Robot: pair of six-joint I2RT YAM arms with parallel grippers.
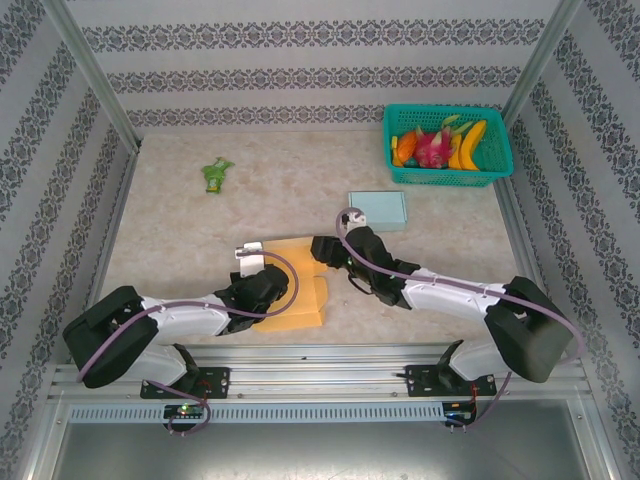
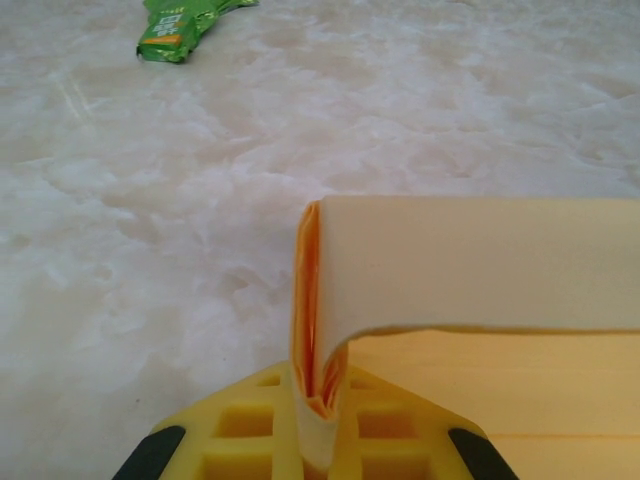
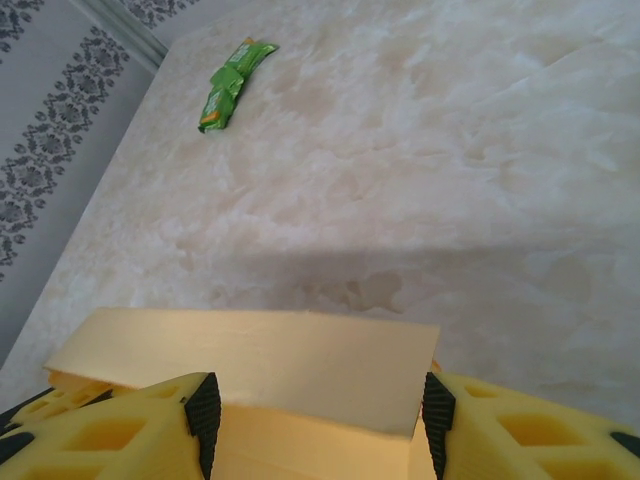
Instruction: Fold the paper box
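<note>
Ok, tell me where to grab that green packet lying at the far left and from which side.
Grip the green packet across its narrow middle, coming straight down from above. It lies flat on the table and is long and thin, so a pinch across the short width should catch it. It lies alone, so the descent looks unobstructed.

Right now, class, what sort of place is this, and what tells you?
Probably a robot test booth: two arms bolted at a table edge, patterned walls around it, and a fruit basket and paper box as props.
</note>
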